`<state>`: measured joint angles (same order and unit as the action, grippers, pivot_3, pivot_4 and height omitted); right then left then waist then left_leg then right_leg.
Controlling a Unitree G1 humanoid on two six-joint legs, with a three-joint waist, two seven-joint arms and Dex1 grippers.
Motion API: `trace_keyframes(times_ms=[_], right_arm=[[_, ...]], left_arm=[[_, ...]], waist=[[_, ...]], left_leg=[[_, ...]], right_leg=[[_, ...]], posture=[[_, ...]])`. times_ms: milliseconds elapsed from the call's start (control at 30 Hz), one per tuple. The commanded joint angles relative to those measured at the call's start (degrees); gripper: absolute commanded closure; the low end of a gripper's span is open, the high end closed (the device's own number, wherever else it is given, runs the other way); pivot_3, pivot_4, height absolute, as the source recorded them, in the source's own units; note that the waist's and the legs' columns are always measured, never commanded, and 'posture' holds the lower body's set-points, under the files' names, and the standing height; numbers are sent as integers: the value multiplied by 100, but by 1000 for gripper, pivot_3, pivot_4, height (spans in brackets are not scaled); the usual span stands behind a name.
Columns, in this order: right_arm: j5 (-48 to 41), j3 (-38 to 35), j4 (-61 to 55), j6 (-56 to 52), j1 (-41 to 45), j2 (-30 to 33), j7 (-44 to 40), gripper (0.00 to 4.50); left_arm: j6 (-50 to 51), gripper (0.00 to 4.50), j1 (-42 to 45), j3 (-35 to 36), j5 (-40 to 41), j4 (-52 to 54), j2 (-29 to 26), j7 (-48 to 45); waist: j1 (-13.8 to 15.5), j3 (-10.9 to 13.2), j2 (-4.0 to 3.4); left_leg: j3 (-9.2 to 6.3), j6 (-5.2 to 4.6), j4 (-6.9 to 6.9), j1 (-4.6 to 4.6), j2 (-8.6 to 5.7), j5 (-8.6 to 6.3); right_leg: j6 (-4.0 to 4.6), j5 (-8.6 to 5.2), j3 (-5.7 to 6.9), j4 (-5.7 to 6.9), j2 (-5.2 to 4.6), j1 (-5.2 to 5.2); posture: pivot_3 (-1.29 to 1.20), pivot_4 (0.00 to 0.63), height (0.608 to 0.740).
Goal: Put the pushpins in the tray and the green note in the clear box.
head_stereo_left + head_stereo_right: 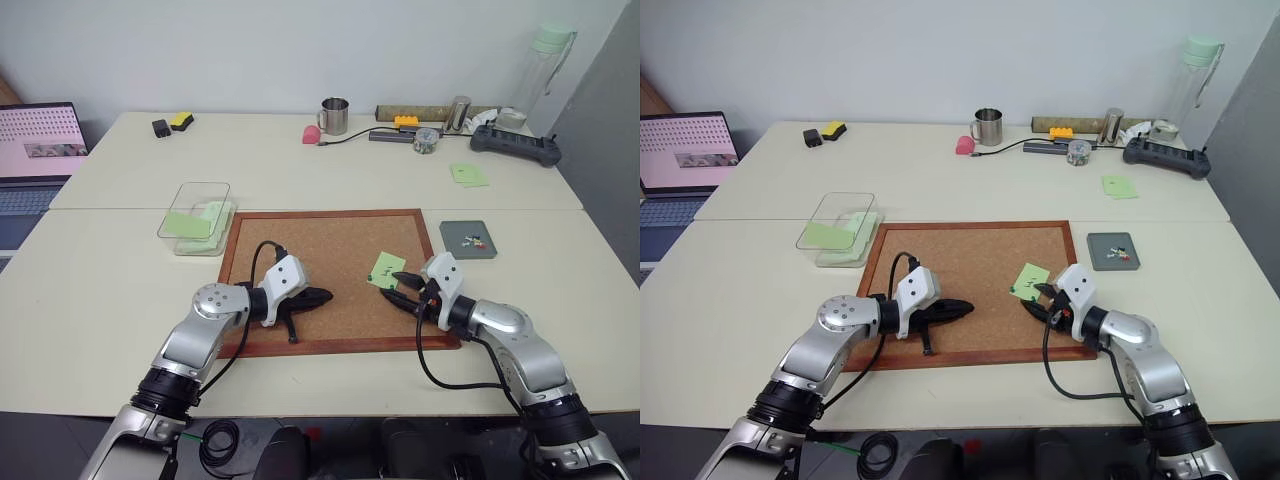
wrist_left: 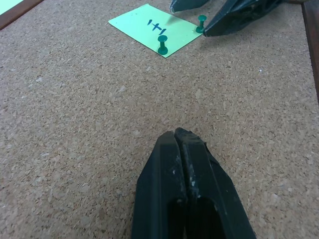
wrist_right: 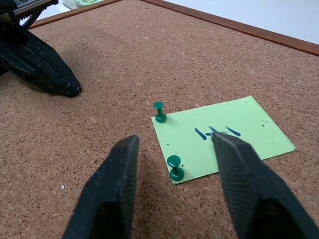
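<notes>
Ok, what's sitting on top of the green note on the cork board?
Two green pushpins stand in the green note at corners, beside a dark scribble. The cork board lies under it; the pin points are covered.

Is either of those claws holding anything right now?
No. The left gripper is shut on nothing; the right gripper is open, fingers either side of a green pushpin in the note.

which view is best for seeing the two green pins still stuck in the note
The right wrist view: both green pushpins stand large and unblocked on the green note, between the right gripper fingers. The left wrist view shows them smaller and farther off. In the eye views they are tiny specks.
</notes>
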<state>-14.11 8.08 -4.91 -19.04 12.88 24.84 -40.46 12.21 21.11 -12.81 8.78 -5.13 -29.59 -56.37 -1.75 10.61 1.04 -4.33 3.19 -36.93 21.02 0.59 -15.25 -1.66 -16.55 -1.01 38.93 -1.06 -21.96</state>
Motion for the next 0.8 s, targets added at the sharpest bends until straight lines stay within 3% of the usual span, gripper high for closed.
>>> trace_keyframes(times_ms=[33,267,800], right_arm=[[5,-82,-224,97,-14,75,-69,3129],[74,-32,-184,119,-14,119,-115,4488],[-999,-727,-1026,-386,-26,-145,-22,4488]], left_arm=[[94,4500,-106,-63,-166,-122,-86,39],[76,4500,-107,-71,-173,-119,-106,21],[94,4500,-148,-62,-125,-117,-149,-69]], waist=[[0,0,0],[1,0,0],[1,1,-1]], left_leg=[[1,0,0,0,0,0],[0,0,0,0,0,0],[-3,0,1,7,1,0]], right_leg=[[0,0,-1,0,0,0],[0,0,1,0,0,0],[0,0,2,-1,0,-5]], posture=[[0,150,740],[0,150,740],[0,150,740]])
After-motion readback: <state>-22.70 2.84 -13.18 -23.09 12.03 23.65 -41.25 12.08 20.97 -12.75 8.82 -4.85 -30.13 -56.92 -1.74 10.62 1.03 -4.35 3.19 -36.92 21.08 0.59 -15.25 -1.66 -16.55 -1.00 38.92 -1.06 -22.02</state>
